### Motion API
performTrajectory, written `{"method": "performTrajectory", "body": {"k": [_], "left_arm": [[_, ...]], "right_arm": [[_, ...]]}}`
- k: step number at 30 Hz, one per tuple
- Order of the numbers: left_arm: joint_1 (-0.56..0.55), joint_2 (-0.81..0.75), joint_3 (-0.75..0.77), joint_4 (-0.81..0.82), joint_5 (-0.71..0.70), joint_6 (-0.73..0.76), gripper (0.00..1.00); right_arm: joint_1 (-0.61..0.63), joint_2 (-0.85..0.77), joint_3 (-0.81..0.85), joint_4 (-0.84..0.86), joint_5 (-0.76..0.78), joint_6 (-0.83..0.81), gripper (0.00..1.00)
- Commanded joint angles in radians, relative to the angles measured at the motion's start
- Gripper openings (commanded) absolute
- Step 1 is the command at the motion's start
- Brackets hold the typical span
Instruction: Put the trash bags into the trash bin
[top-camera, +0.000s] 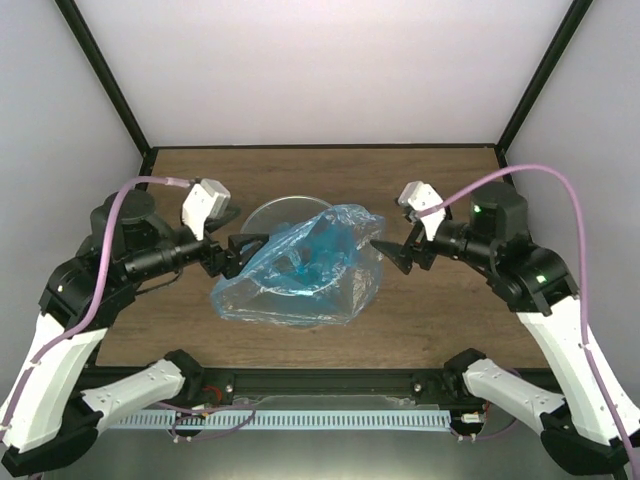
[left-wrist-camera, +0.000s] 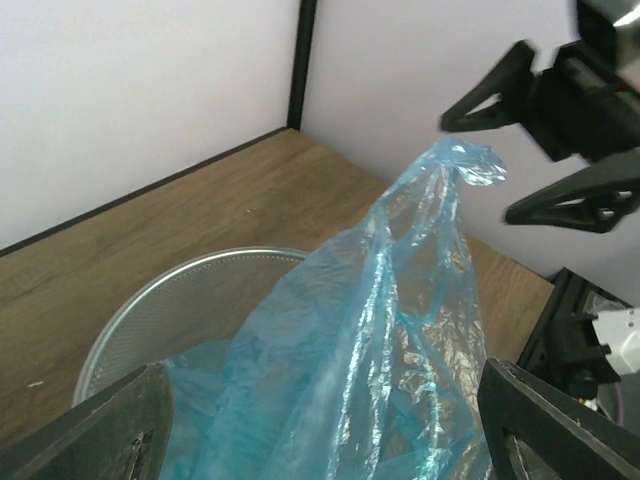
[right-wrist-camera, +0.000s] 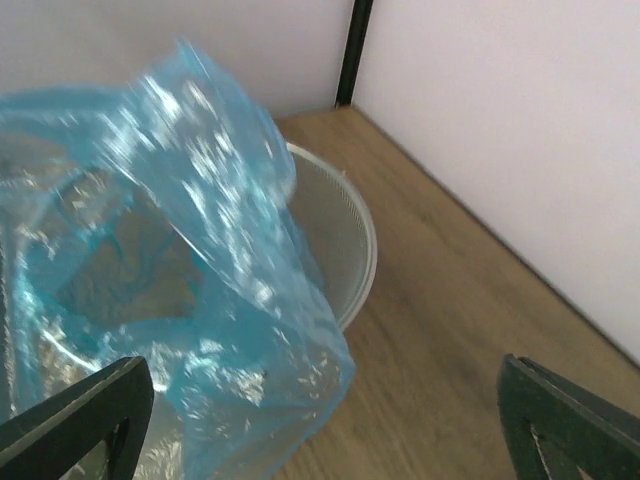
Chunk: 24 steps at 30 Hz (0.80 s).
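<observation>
Much of the trash bag (top-camera: 285, 295) hangs over the near rim and sags onto the bench (top-camera: 440, 320); only part sits in the trash bin (top-camera: 262, 212). The left hand (top-camera: 243, 258) and the right hand (top-camera: 386, 255) are both spread beside it, pinching nothing. The slippery film could slide fully out, and a sideways push could tip the bin.

Mouth of trash bin (top-camera: 272, 210): mostly blocked by trash bags (top-camera: 300, 268), draped across it and down its near side; only the far rim arc shows. Behind the bin, counter (top-camera: 440, 170) lies open. At bin's left, left pincer (top-camera: 236, 256); at its right, right pincer (top-camera: 392, 252); both spread.
</observation>
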Motion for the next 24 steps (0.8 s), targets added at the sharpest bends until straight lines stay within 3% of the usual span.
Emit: {"method": "performTrajectory", "body": {"k": [1,13,18,24], "left_arm": [[-0.038,0.008,-0.002,0.021,-0.001,0.074,0.85],[-0.334,0.175,0.049,-0.075,-0.316,0.119,0.84],[-0.452,0.210,0.025,-0.145,-0.644,0.088,0.81],[-0.470,0.154,0.034,-0.113,-0.824,0.077,0.69]], "right_arm": [[-0.012,0.012,-0.068,0.034,0.011,0.049,0.94],[-0.013,0.131,-0.023,0.065,-0.162,0.057,0.55],[-0.011,0.141,-0.035,0.083,-0.152,0.060,0.38],[-0.013,0.130,-0.054,0.098,-0.153,0.061,0.23]]}}
